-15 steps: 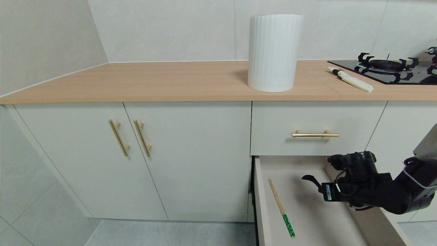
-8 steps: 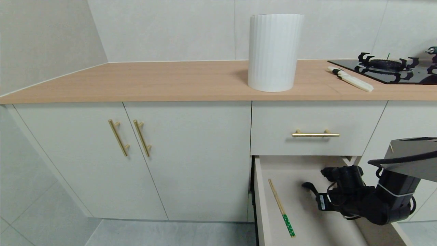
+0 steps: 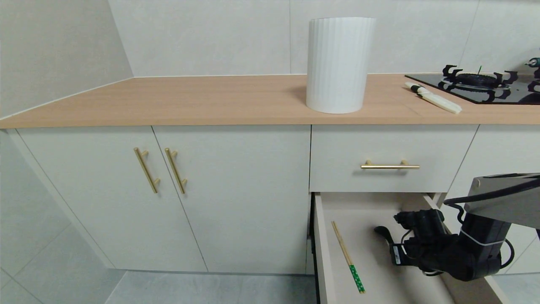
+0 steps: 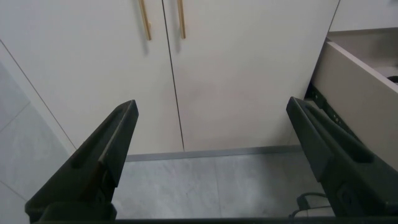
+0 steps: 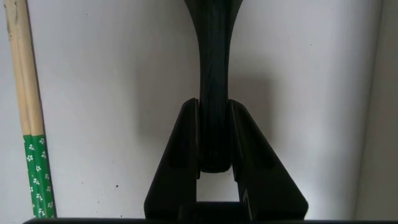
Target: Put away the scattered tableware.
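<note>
Right hand (image 3: 391, 244) is pinched on the handle of a black spoon (image 3: 382, 232), low inside the open drawer (image 3: 320, 236). In the right wrist view the two fingers (image 5: 186, 143) press the dark handle from both sides, and the spoon (image 5: 214, 50) runs straight out past the fingertips and widens toward its far end. Its rounded end hangs just above the drawer floor; whether it touches the floor cannot be told. The right arm comes in over the drawer's right wall, with the wrist bent so that the hand points toward the robot's left, slanting steeply down to the drawer floor.

A pair of chopsticks (image 3: 348, 261) with green patterned ends lies flat in the drawer, to the left of the spoon and apart from it, close to the left wall. They lie lengthwise, green ends nearest the robot.

Left hand (image 4: 211, 109) is spread wide with nothing between its fingers (image 4: 106, 155), held low before the cupboard doors (image 4: 249, 62), above the floor, with the drawer's corner just beside it.

Above the open drawer is a shut one with a brass handle (image 3: 390, 166). On the table (image 3: 190, 101) stands a white ribbed canister (image 3: 339, 63), and near the stove (image 3: 476, 84) lies a pale utensil (image 3: 432, 98).
</note>
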